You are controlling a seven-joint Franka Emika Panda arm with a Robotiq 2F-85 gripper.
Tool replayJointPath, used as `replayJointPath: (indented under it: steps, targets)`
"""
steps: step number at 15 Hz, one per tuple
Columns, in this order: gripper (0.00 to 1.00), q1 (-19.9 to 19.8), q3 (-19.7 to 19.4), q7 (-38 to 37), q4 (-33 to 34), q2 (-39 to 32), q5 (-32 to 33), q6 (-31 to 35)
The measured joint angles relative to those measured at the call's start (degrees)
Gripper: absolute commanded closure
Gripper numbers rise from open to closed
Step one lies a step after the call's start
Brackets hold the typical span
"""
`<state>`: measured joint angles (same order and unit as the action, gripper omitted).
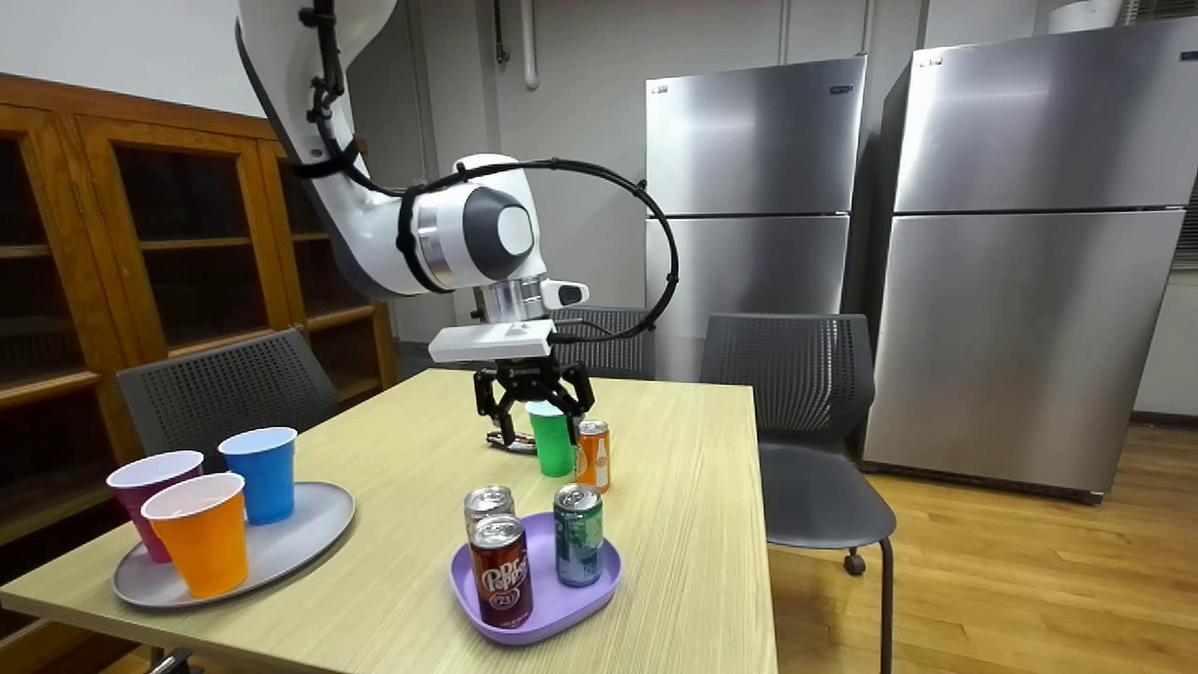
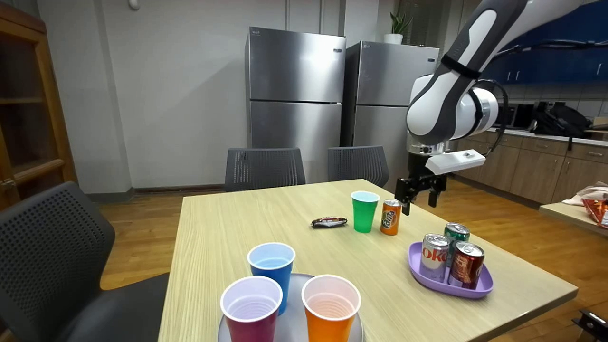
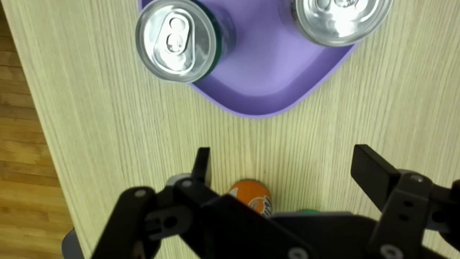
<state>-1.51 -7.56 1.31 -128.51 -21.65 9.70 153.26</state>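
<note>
Fanta can, orange w/ silver, upright

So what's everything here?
Cup: 1, green, table
Can: 1, orange, beside cup
Wrapper: 1, dark, table
Cans: 3, silver, green, maroon, on tray
Cups: 3, purple, blue, orange, on plate
Tray: 1, purple, table
Plate: 1, grey, table
Table: 1, pale, middle
Chairs: at least 3, grey, around table
Fridges: 2, silver, wall
Plant: 1, green, on fridge
Cabinet: 1, brown, wall
Cupboards: several, blue, wall
Packet: 1, red, another table
Arm: 1, white-grey, over table
End effector: 1, black, over table
</note>
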Motion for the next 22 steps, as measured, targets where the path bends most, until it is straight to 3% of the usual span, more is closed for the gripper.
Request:
replayJointPath:
  steps: [8, 14, 22]
  targets:
    - [0.0, 0.2, -0.11, -7.54, 12.51, -7.64, -2.29, -4.34]
    - [0.0, 0.7, 0.0, -13.27, 18.84, -9.43, -6.04, -8.52]
    - [0.0, 5.07, -1.95, -32.05, 24.59, -13.11, -6.38, -12.81]
